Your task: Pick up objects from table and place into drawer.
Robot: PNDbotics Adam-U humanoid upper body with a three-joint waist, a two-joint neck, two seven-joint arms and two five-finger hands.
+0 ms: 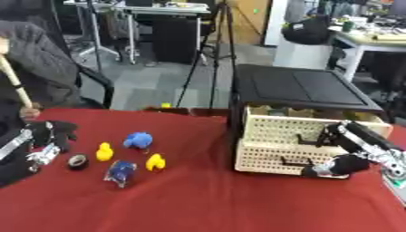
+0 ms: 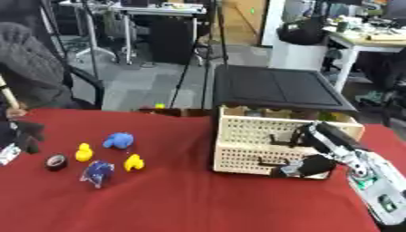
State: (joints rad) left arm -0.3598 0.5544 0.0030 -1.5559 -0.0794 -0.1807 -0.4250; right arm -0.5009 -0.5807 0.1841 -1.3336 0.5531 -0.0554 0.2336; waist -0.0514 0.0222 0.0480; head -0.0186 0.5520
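Against the drawer (image 1: 285,149) front, right hand (image 1: 337,165) open, toys (image 1: 139,156) well apart

On the desk (image 1: 198,204), the drawer unit (image 1: 293,136) stood to the right. Left of it lay two ducks (image 1: 104,152) (image 1: 155,161), a blue toy animal behind them, a packet (image 1: 120,172) in front, and a ring (image 1: 77,161) farthest left.
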